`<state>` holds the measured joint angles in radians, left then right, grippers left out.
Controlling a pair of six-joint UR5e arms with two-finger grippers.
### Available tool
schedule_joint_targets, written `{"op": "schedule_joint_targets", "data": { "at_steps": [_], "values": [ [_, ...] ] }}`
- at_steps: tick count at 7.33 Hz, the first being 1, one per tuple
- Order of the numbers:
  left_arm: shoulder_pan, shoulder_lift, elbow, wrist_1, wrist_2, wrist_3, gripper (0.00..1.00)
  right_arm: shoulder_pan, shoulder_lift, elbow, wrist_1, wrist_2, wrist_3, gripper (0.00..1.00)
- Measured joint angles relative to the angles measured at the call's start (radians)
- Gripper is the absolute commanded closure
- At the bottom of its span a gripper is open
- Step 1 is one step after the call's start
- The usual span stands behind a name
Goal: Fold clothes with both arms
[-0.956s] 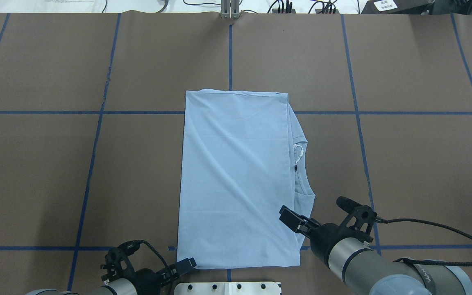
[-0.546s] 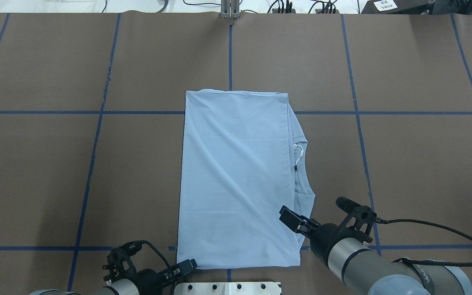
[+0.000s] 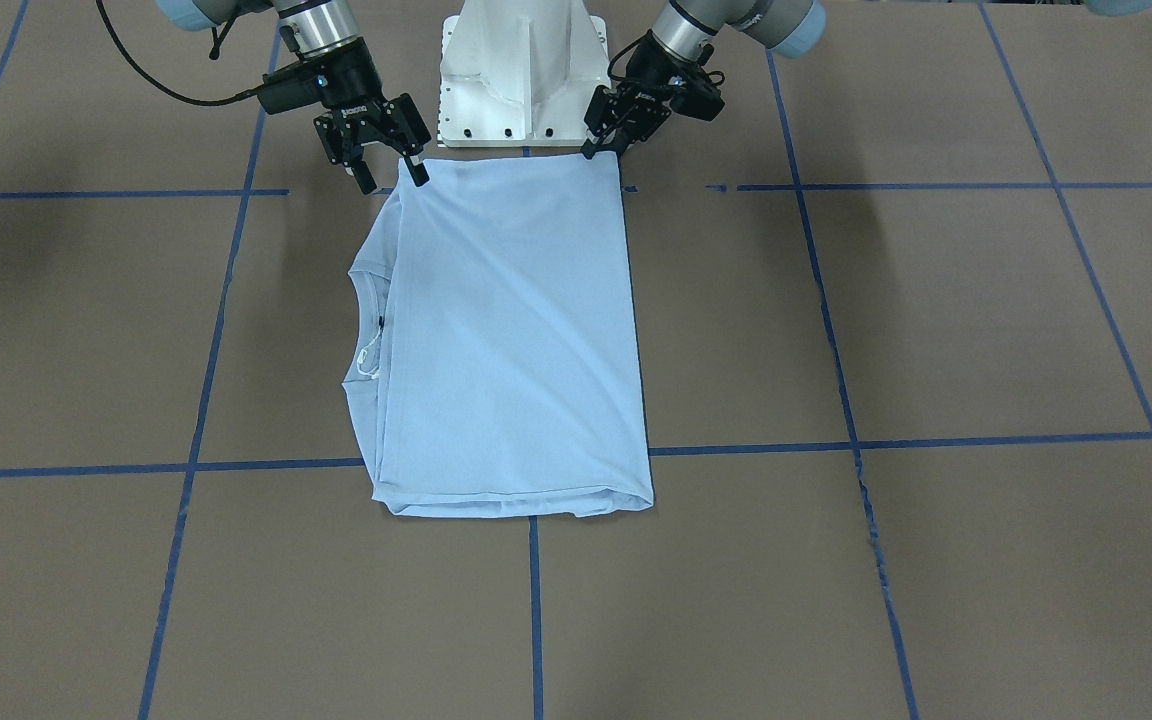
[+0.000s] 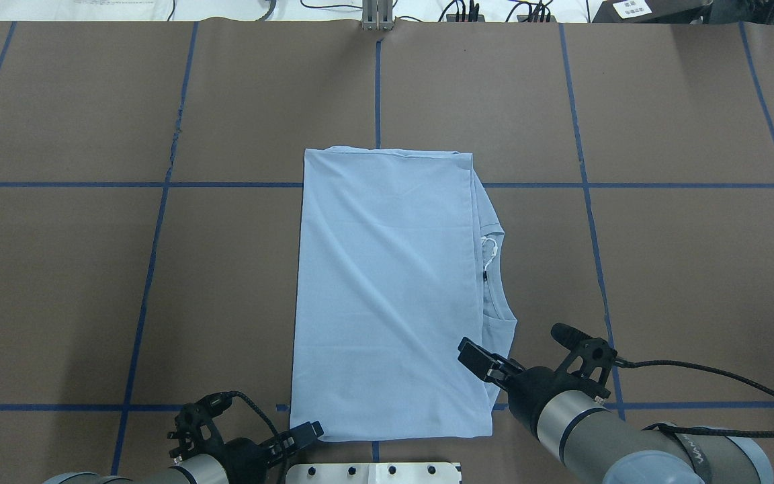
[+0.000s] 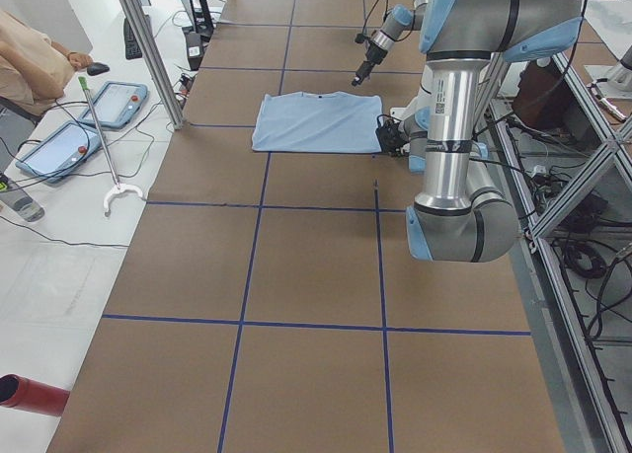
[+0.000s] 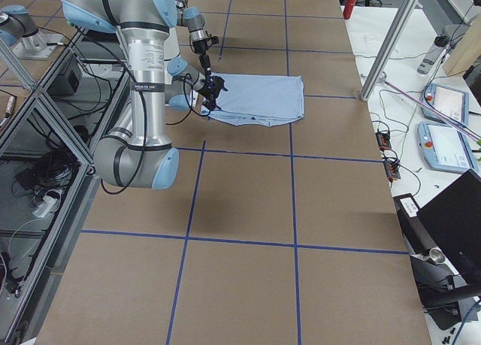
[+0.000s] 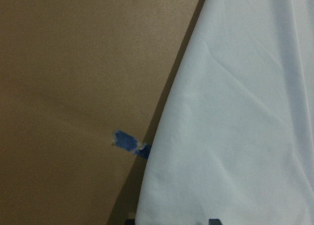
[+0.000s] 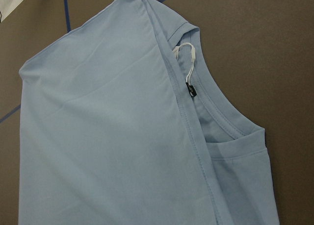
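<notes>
Front-facing view: the T-shirt lies folded flat on the table. My right gripper, spread wide, hovers above its collar-side edge, in from the corner nearest me. My left gripper is at the other near corner, grip impossible to tell. Overhead: only the left gripper sits at its corner; the right hovers farther up the shirt's edge.
</notes>
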<state>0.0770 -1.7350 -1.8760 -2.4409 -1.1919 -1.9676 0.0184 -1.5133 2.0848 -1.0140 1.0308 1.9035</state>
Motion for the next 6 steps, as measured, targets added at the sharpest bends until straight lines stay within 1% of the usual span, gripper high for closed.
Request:
{"op": "schedule_joint_targets", "data": {
  "at_steps": [1,2,3,5,6],
  "values": [
    [-0.001,0.0,-0.001,0.0,0.0,0.001,0.52,0.0,0.0,-0.001,0.0,0.0,0.0,0.0],
    [-0.001,0.0,-0.001,0.0,0.0,0.0,0.82,0.0,-0.001,-0.002,0.0,0.0,0.0,0.0],
    [-0.002,-0.001,-0.001,-0.001,0.0,-0.001,1.0,-0.001,0.001,-0.003,0.0,0.0,0.0,0.0],
    [-0.002,-0.001,-0.003,-0.001,0.0,0.002,1.0,-0.002,0.014,-0.024,-0.017,-0.008,0.047,0.0],
    [-0.001,-0.001,-0.003,-0.001,0.0,0.005,1.0,-0.005,0.018,-0.032,-0.072,-0.011,0.114,0.0]
  ]
}}
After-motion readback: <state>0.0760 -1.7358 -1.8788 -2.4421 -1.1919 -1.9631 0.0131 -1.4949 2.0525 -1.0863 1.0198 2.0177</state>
